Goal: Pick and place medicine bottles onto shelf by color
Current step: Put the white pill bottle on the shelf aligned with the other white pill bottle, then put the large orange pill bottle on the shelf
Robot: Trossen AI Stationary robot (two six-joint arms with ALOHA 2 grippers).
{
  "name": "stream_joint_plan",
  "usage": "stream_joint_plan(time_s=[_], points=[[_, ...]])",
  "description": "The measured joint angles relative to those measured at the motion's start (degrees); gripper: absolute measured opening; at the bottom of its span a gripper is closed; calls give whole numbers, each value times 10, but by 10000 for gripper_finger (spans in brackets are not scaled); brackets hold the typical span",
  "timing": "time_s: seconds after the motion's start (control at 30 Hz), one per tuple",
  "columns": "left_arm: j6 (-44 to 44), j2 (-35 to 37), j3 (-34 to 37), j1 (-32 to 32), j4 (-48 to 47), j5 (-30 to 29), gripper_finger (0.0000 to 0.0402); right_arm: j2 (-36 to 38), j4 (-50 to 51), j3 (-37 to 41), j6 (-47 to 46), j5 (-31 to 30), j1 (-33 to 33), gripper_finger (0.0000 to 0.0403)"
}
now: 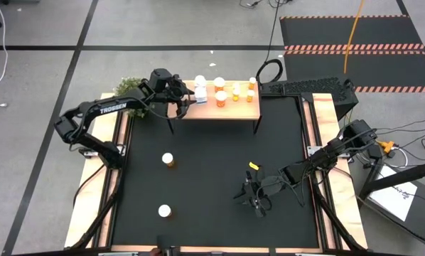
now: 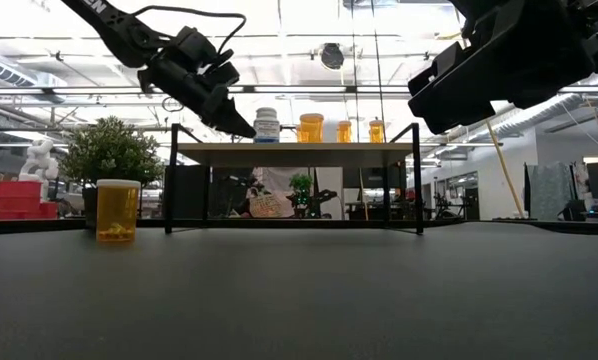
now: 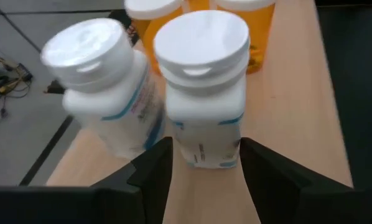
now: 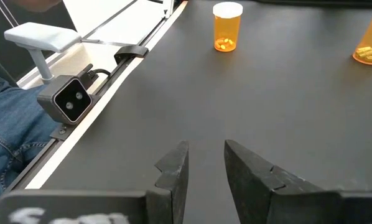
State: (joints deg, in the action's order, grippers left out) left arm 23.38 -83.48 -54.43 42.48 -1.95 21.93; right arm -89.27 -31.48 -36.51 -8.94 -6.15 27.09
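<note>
Two orange bottles on the black mat: one mid-left (image 1: pixel 168 160), one near the front edge (image 1: pixel 164 210). Left gripper (image 1: pixel 187 97) at the shelf (image 1: pixel 223 110) left end. Its wrist view shows what the overhead can't: fingers (image 3: pixel 150 171) spread either side of a white bottle (image 3: pixel 203 87), whether they touch is unclear, and a second white bottle (image 3: pixel 105 93) stands beside it. Orange bottles (image 1: pixel 221 98) stand further along the shelf. Right gripper (image 1: pixel 259 199) low over the mat, fingers (image 4: pixel 173 165) slightly apart, holding nothing.
</note>
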Motion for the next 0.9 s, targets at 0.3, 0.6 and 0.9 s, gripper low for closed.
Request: stream_joint_plan(time_s=[0.3, 0.6, 0.9], points=[[4, 70, 0, -2, -38, -11, 180, 0, 0, 0, 0, 0, 0, 98], [-47, 192, -1, -77, -186, -12, 164, 0, 0, 0, -3, 0, 0, 98], [-134, 254, -1, -325, -361, -216, 155, 0, 0, 0, -5, 0, 0, 98]])
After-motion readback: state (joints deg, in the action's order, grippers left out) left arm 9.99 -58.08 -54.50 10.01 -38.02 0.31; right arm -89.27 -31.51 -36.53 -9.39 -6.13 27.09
